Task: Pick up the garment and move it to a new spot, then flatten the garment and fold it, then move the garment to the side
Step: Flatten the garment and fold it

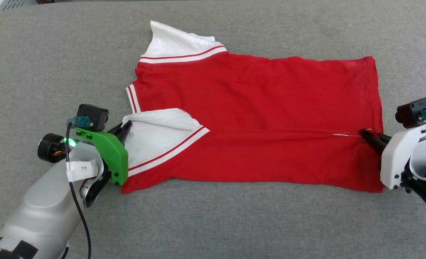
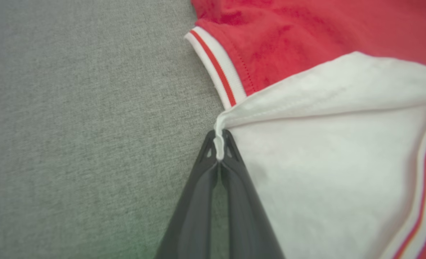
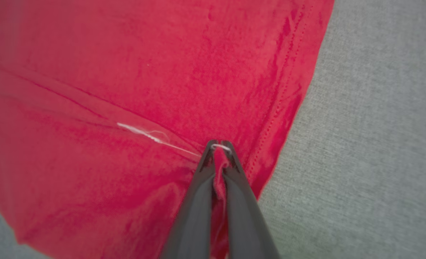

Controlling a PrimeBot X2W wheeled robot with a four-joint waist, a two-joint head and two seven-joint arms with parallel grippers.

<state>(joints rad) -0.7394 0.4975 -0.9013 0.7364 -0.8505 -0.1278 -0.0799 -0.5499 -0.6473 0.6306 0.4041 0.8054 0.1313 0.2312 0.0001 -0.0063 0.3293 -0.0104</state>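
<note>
The garment (image 1: 256,108), a red jersey with white sleeves and red-striped trim, lies spread across the grey surface, its near long side folded over onto the body. My left gripper (image 1: 127,126) is shut on the edge of the near white sleeve (image 2: 328,151), which is turned back over the red cloth. In the left wrist view the left gripper (image 2: 219,147) pinches a white fold between its tips. My right gripper (image 1: 364,133) is shut on the red hem at the shirt's right end. The right wrist view shows the right gripper (image 3: 220,151) holding red cloth (image 3: 144,90) and a loose white thread.
A grey fabric surface (image 1: 54,54) extends all around the shirt, with wide bare room in front and to the left. The far white sleeve (image 1: 173,43) lies flat at the back left.
</note>
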